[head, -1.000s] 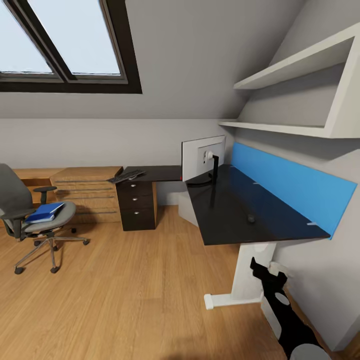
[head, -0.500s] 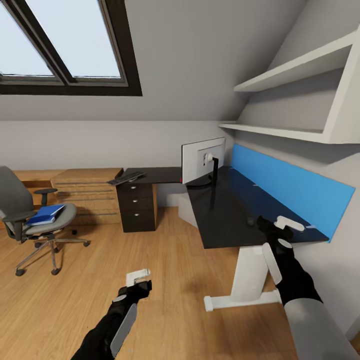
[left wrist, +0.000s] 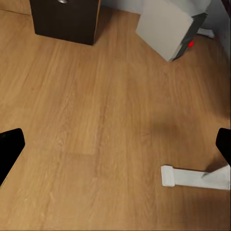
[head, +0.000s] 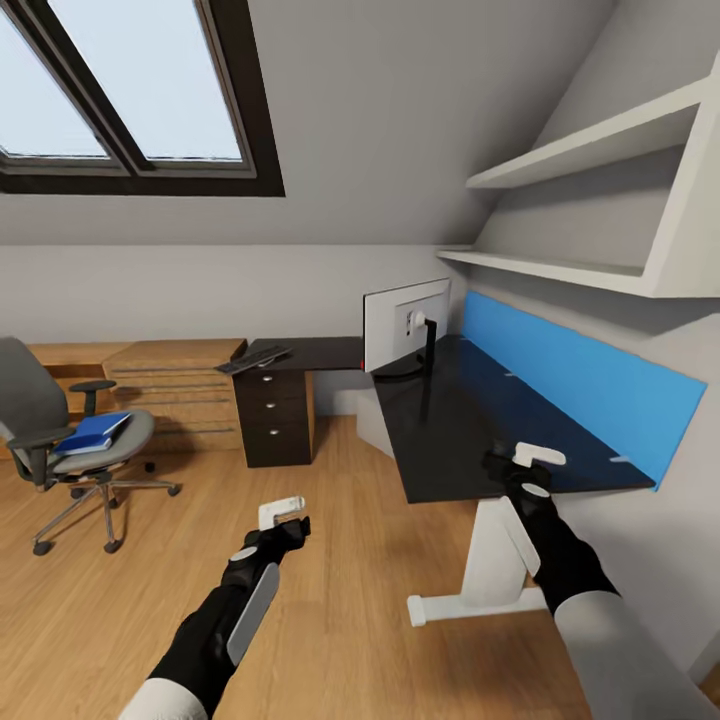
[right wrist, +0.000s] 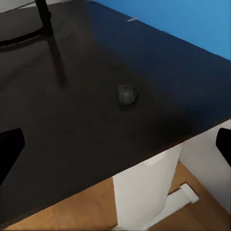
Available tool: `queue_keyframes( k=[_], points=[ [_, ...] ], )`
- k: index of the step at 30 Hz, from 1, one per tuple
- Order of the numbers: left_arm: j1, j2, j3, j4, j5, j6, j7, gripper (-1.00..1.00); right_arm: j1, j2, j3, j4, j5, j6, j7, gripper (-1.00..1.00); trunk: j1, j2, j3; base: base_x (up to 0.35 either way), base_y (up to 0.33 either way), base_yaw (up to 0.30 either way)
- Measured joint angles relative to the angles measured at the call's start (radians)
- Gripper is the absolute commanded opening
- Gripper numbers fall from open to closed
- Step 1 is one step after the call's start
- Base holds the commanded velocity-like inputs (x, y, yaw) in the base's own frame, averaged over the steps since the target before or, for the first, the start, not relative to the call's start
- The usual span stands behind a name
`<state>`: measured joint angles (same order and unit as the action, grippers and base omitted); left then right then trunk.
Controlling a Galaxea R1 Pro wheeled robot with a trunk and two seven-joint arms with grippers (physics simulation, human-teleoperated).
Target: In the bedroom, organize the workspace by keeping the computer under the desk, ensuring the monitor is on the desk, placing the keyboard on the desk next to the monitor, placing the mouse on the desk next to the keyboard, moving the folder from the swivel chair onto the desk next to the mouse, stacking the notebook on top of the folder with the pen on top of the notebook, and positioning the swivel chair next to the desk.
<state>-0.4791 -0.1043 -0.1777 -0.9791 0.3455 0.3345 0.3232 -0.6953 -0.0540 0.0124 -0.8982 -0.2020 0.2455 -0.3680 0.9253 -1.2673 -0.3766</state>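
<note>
Both arms have risen into the head view since a second ago, when just the right forearm showed low by the desk leg. Now the right gripper (head: 515, 462) hangs over the near end of the desk (head: 450, 440), jaws spread wide and empty in the right wrist view, with the mouse (right wrist: 127, 94) lying on the black top just ahead of it. The left gripper (head: 283, 514) hovers over bare floor (head: 330, 560), its jaws likewise parted and holding nothing.

Judging by how things lie, little of the tidying is done. The monitor (head: 405, 322) already stands at the inner corner of the desk, and the mouse is on the top but well apart from everything else. The computer (left wrist: 166, 26), a pale tower, sits on the floor beneath the corner. The keyboard (head: 252, 356) rests at the far end of the desk's side wing, above the black drawer cabinet (head: 275, 415), well away from the monitor. The blue folder (head: 92, 432) lies on the seat of the swivel chair (head: 70, 440), which stands well apart from the desk; something pale lies under the folder, perhaps the notebook, too small to tell. No pen can be made out. Keyboard, folder, notebook, pen and chair all appear left to place.
</note>
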Motion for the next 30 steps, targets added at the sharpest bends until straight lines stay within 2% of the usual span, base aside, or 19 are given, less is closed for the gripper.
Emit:
queue_keyframes(
  k=[3, 4, 6, 9, 11, 14, 18, 20, 23, 30],
  points=[
    [0.016, 0.001, -0.002, -0.098, -0.005, 0.003, 0.001, 1.00, 0.000, -0.004, 0.011, 0.021, 0.000, 0.006, 0.001, 1.00, -0.012, 0.021, 0.009, 0.000, 0.000, 0.000],
    [0.039, 0.001, -0.003, -0.149, -0.009, 0.005, 0.001, 1.00, 0.000, -0.008, 0.014, 0.032, 0.000, 0.009, 0.003, 1.00, -0.015, 0.028, 0.012, 0.000, 0.000, 0.000],
    [0.065, 0.002, -0.004, -0.195, -0.013, 0.007, 0.001, 1.00, 0.000, -0.013, 0.016, 0.043, 0.000, 0.010, 0.007, 1.00, -0.023, 0.042, 0.019, 0.000, 0.000, 0.000],
    [0.106, 0.004, -0.004, -0.270, -0.018, 0.011, 0.001, 1.00, -0.001, -0.020, 0.018, 0.072, 0.000, 0.012, 0.050, 1.00, -0.035, 0.063, 0.028, 0.000, 0.000, 0.000],
    [0.113, 0.004, -0.004, -0.288, -0.019, 0.011, 0.001, 1.00, -0.001, -0.024, 0.019, 0.089, 0.002, 0.011, 0.086, 1.00, -0.042, 0.077, 0.034, 0.000, 0.000, 0.000],
    [0.133, 0.004, -0.007, -0.331, -0.020, 0.011, 0.001, 1.00, -0.011, -0.046, 0.019, 0.155, 0.005, 0.007, 0.183, 1.00, -0.054, 0.098, 0.044, 0.000, 0.000, 0.000],
    [0.159, 0.005, -0.020, -0.375, -0.020, 0.011, 0.001, 1.00, -0.040, -0.069, 0.019, 0.222, 0.007, -0.001, 0.245, 1.00, -0.069, 0.126, 0.056, 0.000, 0.000, 0.000],
    [0.165, 0.005, -0.024, -0.387, -0.020, 0.010, 0.001, 1.00, -0.053, -0.078, 0.019, 0.256, 0.006, -0.014, 0.256, 1.00, -0.077, 0.140, 0.063, 0.000, 0.000, 0.000],
    [0.173, 0.006, -0.031, -0.400, -0.021, 0.010, 0.001, 1.00, -0.099, -0.092, 0.019, 0.361, 0.006, -0.072, 0.269, 1.00, -0.088, 0.161, 0.072, 0.000, 0.000, 0.000],
    [0.176, 0.006, -0.033, -0.403, -0.021, 0.010, 0.001, 1.00, -0.163, -0.099, 0.019, 0.485, 0.006, -0.133, 0.274, 1.00, -0.111, 0.203, 0.091, 0.000, 0.000, 0.000]
  ],
)
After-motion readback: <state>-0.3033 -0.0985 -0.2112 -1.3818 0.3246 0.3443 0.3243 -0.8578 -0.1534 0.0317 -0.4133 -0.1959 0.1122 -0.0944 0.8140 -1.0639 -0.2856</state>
